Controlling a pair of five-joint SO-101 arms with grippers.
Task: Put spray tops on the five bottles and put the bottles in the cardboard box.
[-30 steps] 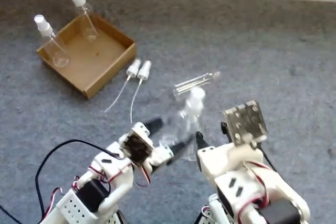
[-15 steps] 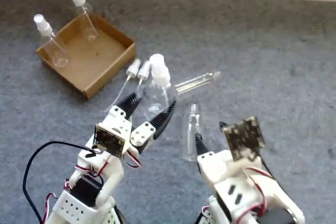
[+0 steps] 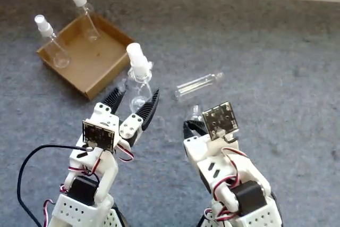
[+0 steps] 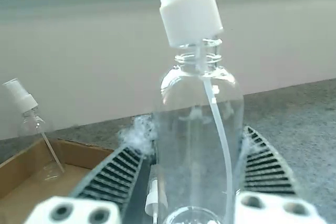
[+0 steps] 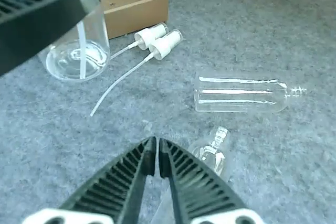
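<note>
My left gripper (image 3: 135, 106) is shut on a clear bottle (image 3: 139, 86) and holds it upright above the carpet, close to the cardboard box (image 3: 112, 72). Its white spray top (image 4: 186, 6) sits a little tilted on the neck, with the threads showing below it. In the left wrist view the bottle (image 4: 199, 129) stands between the ribbed fingers (image 4: 260, 161). Two capped bottles (image 3: 53, 43) (image 3: 85, 14) lean in the box. My right gripper (image 5: 156, 148) is shut and empty, low over the carpet next to a topless bottle (image 5: 212, 153). Another topless bottle (image 5: 241, 94) lies beyond it.
Two loose spray tops (image 5: 149, 35) (image 5: 168, 44) with long tubes lie on the grey carpet beside the box's corner (image 5: 139, 6). The held bottle's base (image 5: 79, 56) hangs near them. Open carpet stretches to the right of the lying bottle (image 3: 199, 83).
The left gripper lifted the capped bottle and carried it away from the right arm, toward the box. The right arm swung left over the small lying bottle.
</note>
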